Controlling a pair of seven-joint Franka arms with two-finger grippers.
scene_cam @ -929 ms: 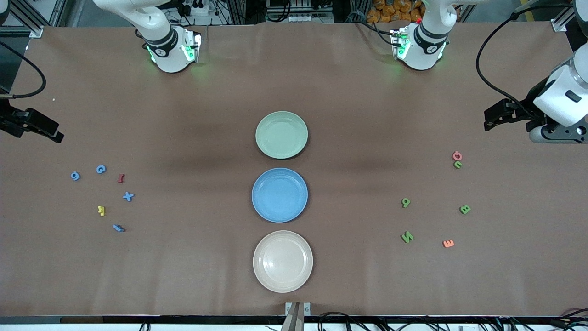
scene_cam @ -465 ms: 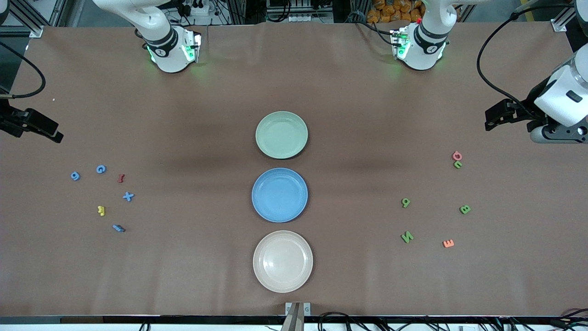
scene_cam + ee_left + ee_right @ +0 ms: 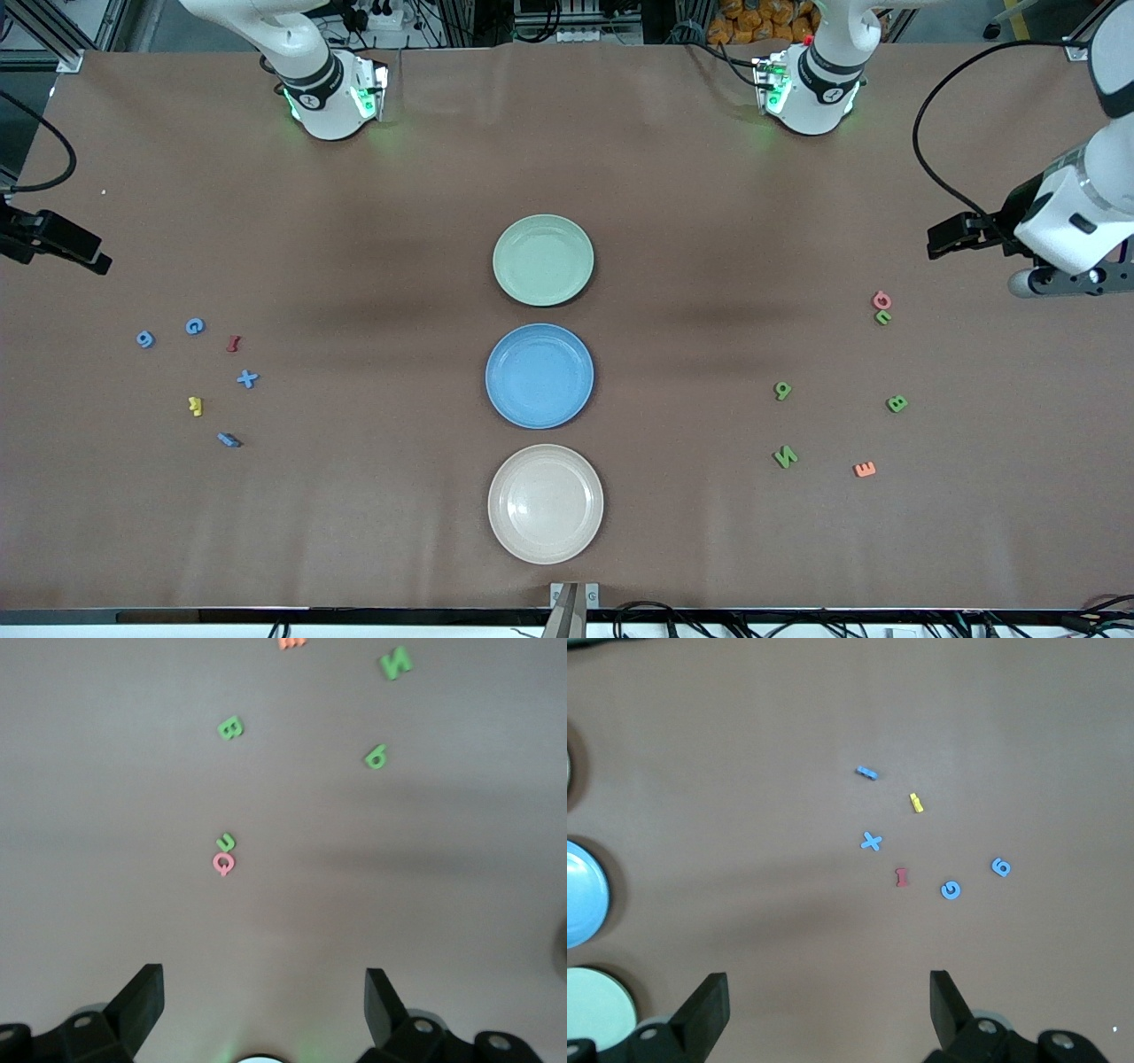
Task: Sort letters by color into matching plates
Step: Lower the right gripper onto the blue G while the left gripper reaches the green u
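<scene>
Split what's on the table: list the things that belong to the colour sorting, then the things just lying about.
Job: green plate, blue plate, cream plate; blue letters, green letters, pink Q, orange E, red I, yellow piece.
Lying about: nothing.

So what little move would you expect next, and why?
Probably the left pincer comes down toward the green U, which touches the pink Q. Its fingers are open with nothing between them, those two lie closest before it, and all three plates, the green plate included, hold nothing. The right pincer is open too.
</scene>
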